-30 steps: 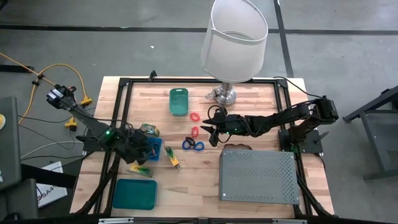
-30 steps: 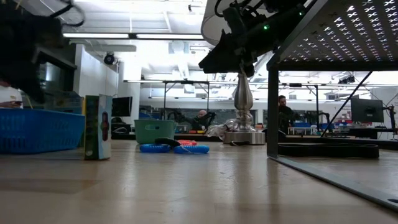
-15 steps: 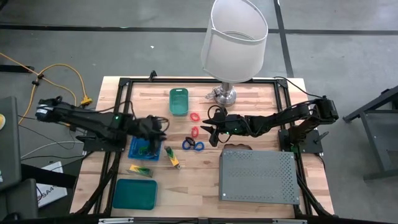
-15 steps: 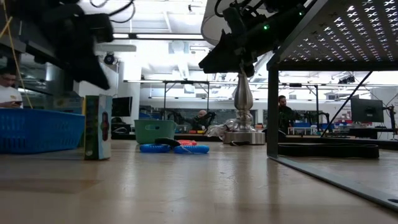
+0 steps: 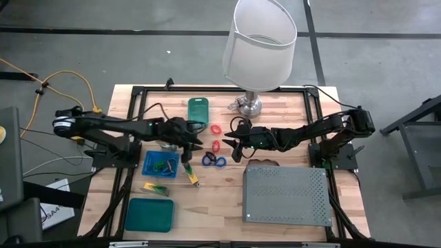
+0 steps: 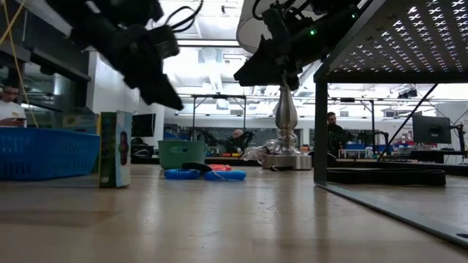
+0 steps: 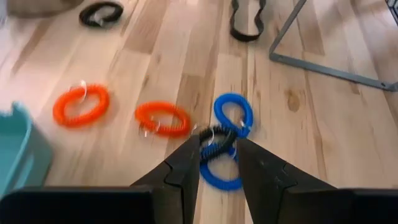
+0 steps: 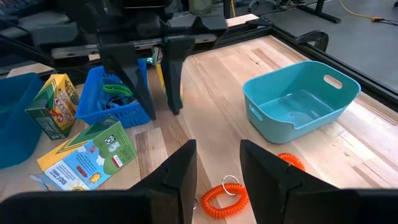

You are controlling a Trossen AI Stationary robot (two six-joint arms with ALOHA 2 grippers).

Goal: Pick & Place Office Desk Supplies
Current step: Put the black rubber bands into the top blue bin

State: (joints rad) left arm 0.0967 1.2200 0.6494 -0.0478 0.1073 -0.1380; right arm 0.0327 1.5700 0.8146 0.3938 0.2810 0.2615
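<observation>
I have the left hand out over the middle of the counter, its fingers a narrow gap apart and holding nothing, poised above the tangle of blue loops with a black coil lying across them. Two red coils lie beside that tangle, apart from each other, and another black ring sits farther off. The right hand hangs just on the other side of the same loops, fingers parted and empty, so the two hands face each other across a small patch. Close to the left of the left hand is the blue basket with green bits inside, and yellow-and-green boxes lie by it on the wood. The small teal bin stands toward the far edge, near the lamp, whose base is just behind the right arm. The grey perforated box fills the near right corner and a teal tray the near left. From the low view the loops look flat on the counter, though I can't be sure they are untouched.
</observation>
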